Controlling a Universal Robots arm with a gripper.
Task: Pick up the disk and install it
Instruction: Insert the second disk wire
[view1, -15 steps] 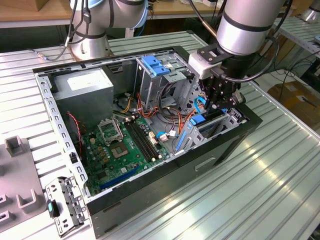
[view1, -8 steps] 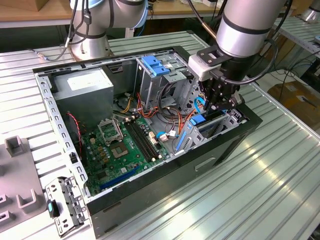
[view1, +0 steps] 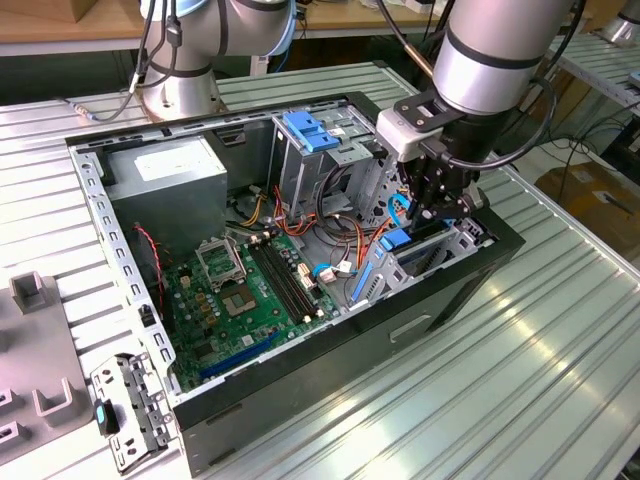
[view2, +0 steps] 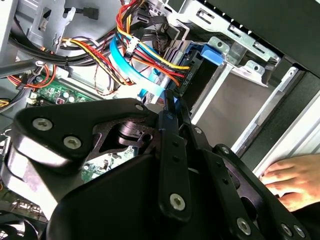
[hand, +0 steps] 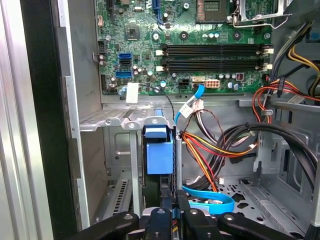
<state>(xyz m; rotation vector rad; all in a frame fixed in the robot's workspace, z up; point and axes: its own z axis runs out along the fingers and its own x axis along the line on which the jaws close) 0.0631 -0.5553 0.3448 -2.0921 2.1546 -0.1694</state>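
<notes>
**Disk on edge in the drive bay, gripper closed on its upper edge**

At the exterior view's left, a grey moulded plastic fixture (view1: 30, 330) and a small perforated metal bracket (view1: 130, 410) lie on the ribbed metal table (view1: 560, 380). Next comes the open black computer case (view1: 400, 330), with the large grey box with a white sticker (view1: 165, 175), the green motherboard (view1: 250, 290) and the blue-handled metal drive cage (view1: 310, 135).

Toward the exterior view's right, the black gripper (view2: 172, 100) hangs over the front corner of the case. Its two fingers (view2: 167, 130) are drawn together at the tips, and they seem to hold the disk's upper edge between them.

The flat black-and-silver disk with blue plastic rails (hand: 159, 150) stands on edge in the metal bay below the gripper. One narrow blue-railed edge points up toward the wrist. The long axis seems to run down into the bay, away from the gripper.

I judge the disk to be stiff, rather heavy for its size and sensitive to shocks. The smooth metal faces may slip, so the blue rails or the long side edges are the better place to take hold. In the second wrist view, a person's hand (view2: 295, 175) rests on the case edge.
</notes>
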